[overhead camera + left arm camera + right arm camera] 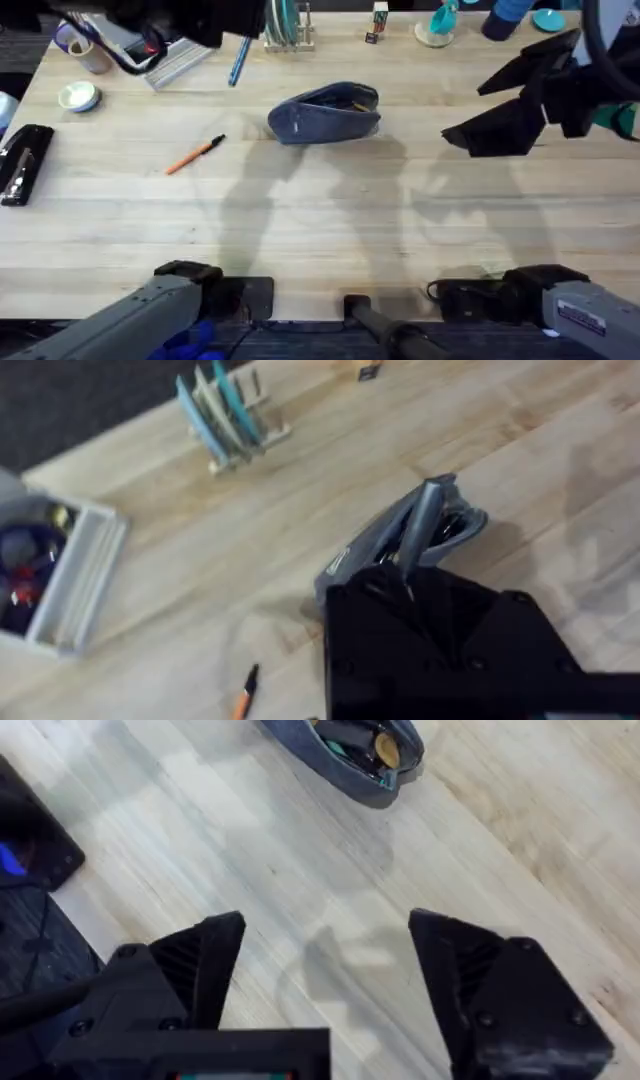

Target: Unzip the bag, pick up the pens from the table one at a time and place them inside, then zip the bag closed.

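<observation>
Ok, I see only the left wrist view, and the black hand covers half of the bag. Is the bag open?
Observer: Yes. The right wrist view shows the bag gaping open, with a round gold thing inside.
Operator: And the orange pen? I see only its tip.
Observer: The overhead view shows the whole pen lying on the table, to the left of the bag and apart from it.
Operator: Is the right hand busy?
Observer: No. The right hand is open and holds nothing, over bare table near the bag.
</observation>
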Tool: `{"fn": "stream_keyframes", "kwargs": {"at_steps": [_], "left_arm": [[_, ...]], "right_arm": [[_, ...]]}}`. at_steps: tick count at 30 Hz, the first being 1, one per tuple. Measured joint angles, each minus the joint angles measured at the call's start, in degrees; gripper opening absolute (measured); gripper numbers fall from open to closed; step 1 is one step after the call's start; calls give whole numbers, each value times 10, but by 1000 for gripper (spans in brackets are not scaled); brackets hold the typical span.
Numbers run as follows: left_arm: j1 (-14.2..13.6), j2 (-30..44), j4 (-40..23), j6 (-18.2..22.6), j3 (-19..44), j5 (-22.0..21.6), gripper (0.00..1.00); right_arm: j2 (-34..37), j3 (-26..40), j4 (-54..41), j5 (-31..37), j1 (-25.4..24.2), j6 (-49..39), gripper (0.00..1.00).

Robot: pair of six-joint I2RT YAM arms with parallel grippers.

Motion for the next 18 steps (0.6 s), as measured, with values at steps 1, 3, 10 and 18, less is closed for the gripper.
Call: {"fn": "stream_keyframes", "kwargs": {"at_steps": [1,3,10,18], "left_arm": [[-10,0,0,10,9,0,40],[-28,2,-1,30,23,0,40],[-91,49,-23,99,62,2,40],[-147,144,-73,151,127,-3,40]], "right_arm": [[0,0,0,0,0,0,997],[0,0,0,0,0,0,997],[0,0,0,0,0,0,998],[0,0,0,0,0,0,997]]}}
